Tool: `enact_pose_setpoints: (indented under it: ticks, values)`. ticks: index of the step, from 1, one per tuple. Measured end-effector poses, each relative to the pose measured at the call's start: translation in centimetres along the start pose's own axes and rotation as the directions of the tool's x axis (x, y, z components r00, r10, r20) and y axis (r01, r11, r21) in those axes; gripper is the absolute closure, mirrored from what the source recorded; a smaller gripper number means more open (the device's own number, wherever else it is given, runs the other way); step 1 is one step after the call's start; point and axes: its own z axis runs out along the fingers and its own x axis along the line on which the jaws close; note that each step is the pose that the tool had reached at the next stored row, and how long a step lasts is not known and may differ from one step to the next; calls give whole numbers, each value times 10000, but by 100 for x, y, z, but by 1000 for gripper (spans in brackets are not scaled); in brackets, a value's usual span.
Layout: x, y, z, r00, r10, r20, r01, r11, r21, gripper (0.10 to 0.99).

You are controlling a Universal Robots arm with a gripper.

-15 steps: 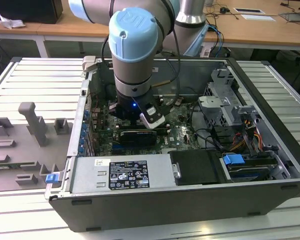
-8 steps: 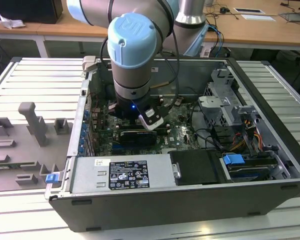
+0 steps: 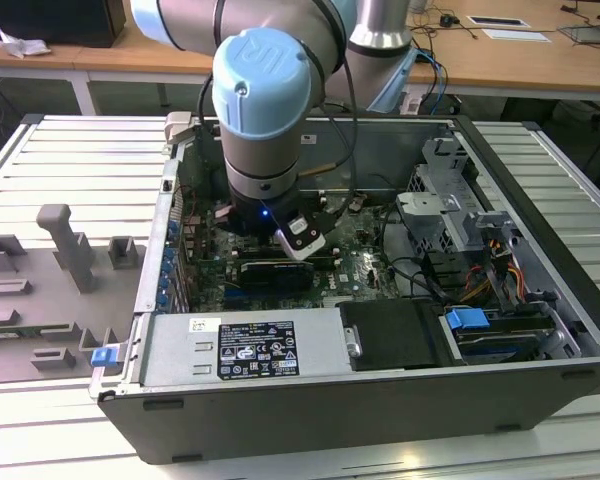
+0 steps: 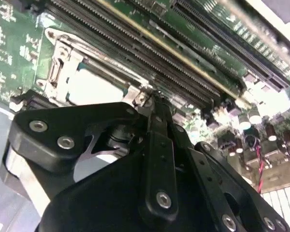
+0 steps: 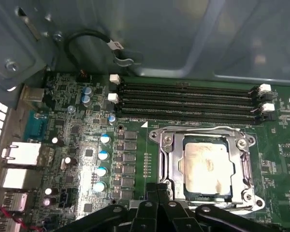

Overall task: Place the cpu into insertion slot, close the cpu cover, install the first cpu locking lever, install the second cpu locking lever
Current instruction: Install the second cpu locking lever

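The cpu [image 5: 205, 166] lies pale and flat in the insertion slot [image 5: 248, 198], a square socket on the green board. The silver cpu cover [image 5: 170, 159] is folded down over it, and the chip shows through its window. A thin wire locking lever [image 5: 198, 129] runs along the socket's side nearest the memory slots. My gripper [image 5: 158, 187] is shut with nothing seen between its black fingers, and its tips sit just off one edge of the cover. In the second wrist view the gripper [image 4: 154, 99] stands beside the cpu [image 4: 94, 89] and the cover [image 4: 63, 63].
Long black memory slots [image 5: 188, 101] lie right beside the socket. The arm [image 3: 265, 150] reaches down into the open computer case [image 3: 380, 400], above a black graphics card [image 3: 270, 272]. Cables and drive cages [image 3: 450, 200] fill the exterior view's right. A grey fixture plate [image 3: 60, 270] lies outside the case.
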Motion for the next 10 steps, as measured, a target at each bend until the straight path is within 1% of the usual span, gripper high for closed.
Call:
enact_pose_setpoints:
  ticks: [1, 3, 8, 10]
  values:
    - [-2, 13, -34, 10000, 0, 1, 0, 10000, 1, 980]
    - [-3, 24, -61, 10000, 0, 2, 0, 10000, 0, 980]
    - [-4, 38, -99, 10000, -1, 2, 1, 10000, 0, 980]
    - [-5, 39, -102, 10000, -1, 4, 1, 10000, -3, 980]
